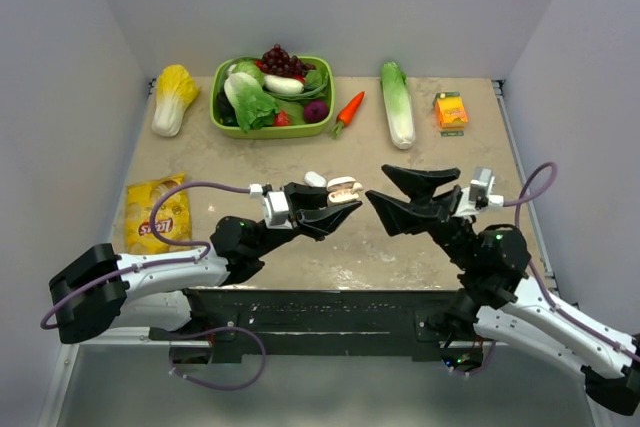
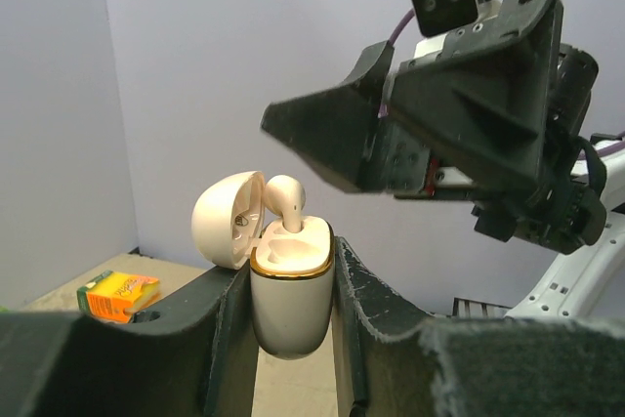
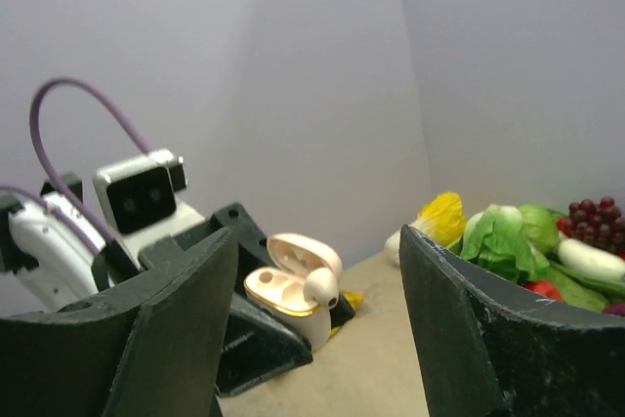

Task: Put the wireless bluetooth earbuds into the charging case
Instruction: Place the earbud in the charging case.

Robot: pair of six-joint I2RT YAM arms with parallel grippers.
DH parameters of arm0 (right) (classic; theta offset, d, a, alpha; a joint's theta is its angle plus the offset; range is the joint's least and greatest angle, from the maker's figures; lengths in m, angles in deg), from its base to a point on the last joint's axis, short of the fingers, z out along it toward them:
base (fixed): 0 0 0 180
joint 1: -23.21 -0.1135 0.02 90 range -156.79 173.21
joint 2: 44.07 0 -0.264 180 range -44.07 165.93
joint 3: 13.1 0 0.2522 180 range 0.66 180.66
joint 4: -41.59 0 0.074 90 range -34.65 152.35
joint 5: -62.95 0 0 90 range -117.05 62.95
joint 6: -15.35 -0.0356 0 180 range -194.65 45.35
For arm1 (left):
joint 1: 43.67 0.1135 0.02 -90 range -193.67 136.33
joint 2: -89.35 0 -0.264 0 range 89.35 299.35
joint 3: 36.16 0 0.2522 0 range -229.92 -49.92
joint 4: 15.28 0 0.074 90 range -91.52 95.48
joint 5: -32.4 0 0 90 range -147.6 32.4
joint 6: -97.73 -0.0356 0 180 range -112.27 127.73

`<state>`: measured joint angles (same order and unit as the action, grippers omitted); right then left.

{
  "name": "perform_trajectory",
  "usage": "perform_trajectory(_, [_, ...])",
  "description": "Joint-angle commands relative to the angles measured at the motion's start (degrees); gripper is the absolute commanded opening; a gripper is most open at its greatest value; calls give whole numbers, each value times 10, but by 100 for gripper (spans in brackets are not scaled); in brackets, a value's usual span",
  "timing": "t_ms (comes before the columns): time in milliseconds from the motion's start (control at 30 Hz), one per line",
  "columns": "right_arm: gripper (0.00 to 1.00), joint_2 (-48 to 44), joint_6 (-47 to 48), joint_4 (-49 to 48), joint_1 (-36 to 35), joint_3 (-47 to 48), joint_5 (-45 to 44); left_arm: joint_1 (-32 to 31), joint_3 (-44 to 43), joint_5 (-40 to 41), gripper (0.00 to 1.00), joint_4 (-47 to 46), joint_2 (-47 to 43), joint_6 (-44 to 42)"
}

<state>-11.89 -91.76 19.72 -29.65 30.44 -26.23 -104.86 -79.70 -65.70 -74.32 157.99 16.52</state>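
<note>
My left gripper is shut on the charging case, a glossy white case with a gold rim, held upright above the table with its lid open. One white earbud stands stem-down in a slot of the case, its head sticking out; it also shows in the right wrist view. The other slot looks empty. A small white oblong piece, possibly the other earbud, lies just behind the left gripper. My right gripper is open and empty, its tips close to the right of the case.
A green basket of vegetables stands at the back. A yellow cabbage, a carrot, a long green cabbage and an orange box lie along the back. A yellow snack bag lies at the left.
</note>
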Motion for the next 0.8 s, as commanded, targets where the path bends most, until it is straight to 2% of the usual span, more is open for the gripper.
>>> perform_trajectory(0, [70,-34,-9,48,-1,41,-88,0,-1,9,0,-299,-1,-18])
perform_trajectory(67, [70,-31,-5,86,-1,52,-130,0,1,9,0,-296,-3,-21])
perform_trajectory(200, [66,13,-6,264,-1,130,-171,0,2,5,0,-284,-14,-30])
perform_trajectory(267, [64,33,-11,292,-1,142,-183,0,4,2,0,-280,-18,-33])
perform_trajectory(533, [63,59,-11,318,-1,159,-180,0,15,-3,0,-275,-25,-45])
perform_trajectory(767, [64,39,-18,308,-1,148,-171,0,15,7,0,-265,-27,-55])
